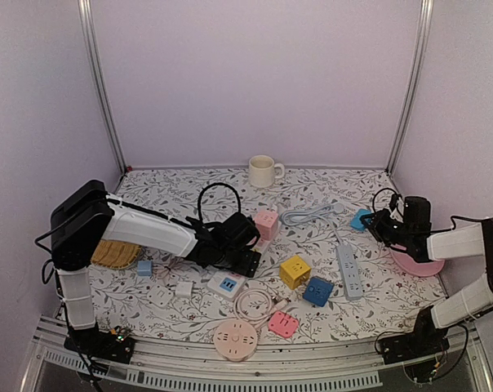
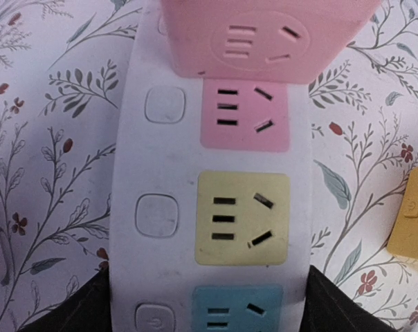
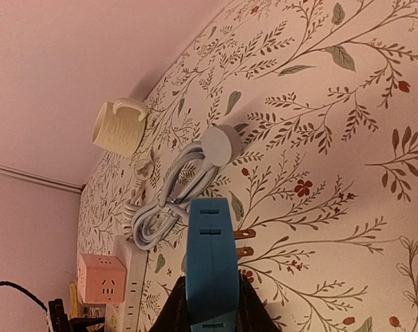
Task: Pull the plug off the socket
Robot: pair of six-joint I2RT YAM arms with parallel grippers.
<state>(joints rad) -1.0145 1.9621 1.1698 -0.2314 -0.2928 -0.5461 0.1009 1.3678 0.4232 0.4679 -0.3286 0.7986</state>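
Right tool (image 3: 210,304) clamps the flat blue plastic plug (image 3: 210,266), its 2 prongs free of any socket. Left tool (image 2: 209,304) grips the sides of the white multi-colour power strip (image 2: 160,228). Extraction appears complete.

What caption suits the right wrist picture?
Right gripper holds a blue plug, prongs bare, above the floral table.

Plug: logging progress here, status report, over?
Right gripper shut on blue plug, prongs bare, lifted clear of table. Left gripper closed on white strip. Pink cube sits on strip's far end. Nothing blocking.
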